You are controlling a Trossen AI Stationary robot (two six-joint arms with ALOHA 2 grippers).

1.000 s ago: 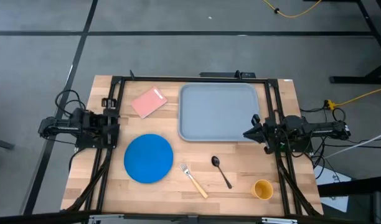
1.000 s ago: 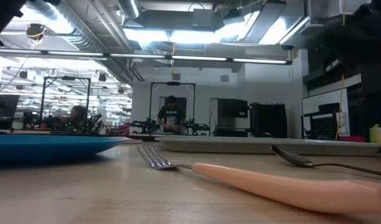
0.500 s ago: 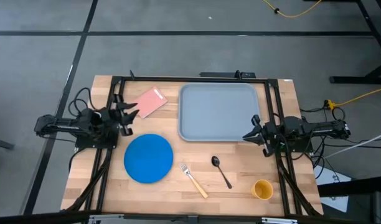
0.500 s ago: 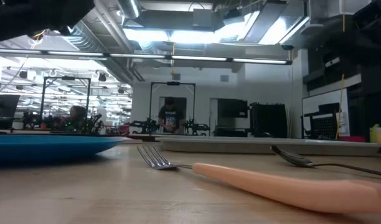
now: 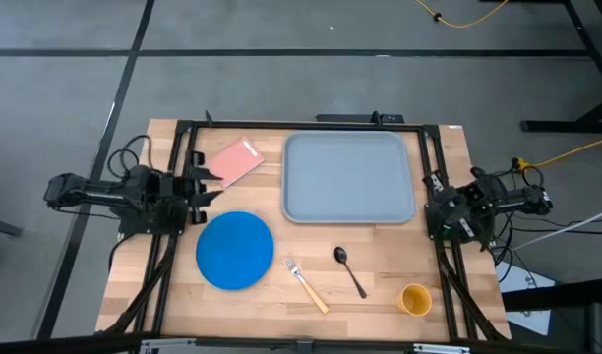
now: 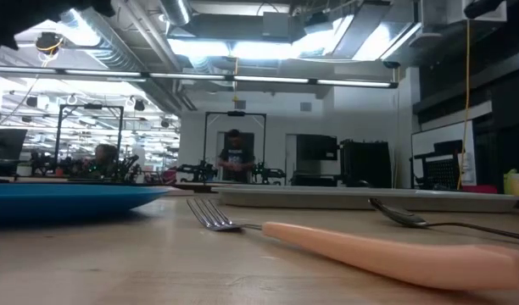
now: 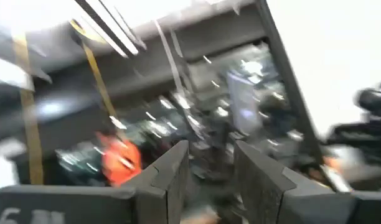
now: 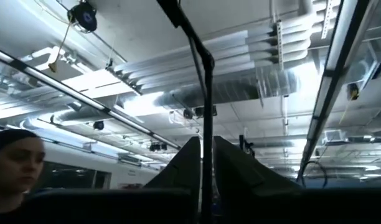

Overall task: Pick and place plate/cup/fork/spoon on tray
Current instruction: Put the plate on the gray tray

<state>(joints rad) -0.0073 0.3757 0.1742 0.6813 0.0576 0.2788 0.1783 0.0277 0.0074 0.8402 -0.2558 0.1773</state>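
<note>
The blue plate (image 5: 235, 251) lies flat at the near left, and its rim shows in the low view (image 6: 64, 199). The tan-handled fork (image 5: 307, 285) and the black spoon (image 5: 348, 268) lie to its right. The yellow-orange cup (image 5: 415, 298) stands at the near right. The grey-blue tray (image 5: 348, 177) lies at the far middle, with nothing on it. My left gripper (image 5: 201, 183) is open over the table's left side, just beyond the plate's far edge. My right gripper (image 5: 441, 204) is drawn back at the tray's right edge and shut (image 8: 206, 165), facing the ceiling.
A pink rectangular card (image 5: 234, 160) lies left of the tray, near my left gripper. Black frame rails run along both sides of the table (image 5: 178, 197) and across its far edge. Bare wood lies between the plate and the tray. People show in the room beyond.
My left gripper has come out from its folded rest at the table's left edge toward the right, and now hovers beside the pink card. My right gripper has pulled back from over the tray's right rim toward the table's right edge and tipped upward.
</note>
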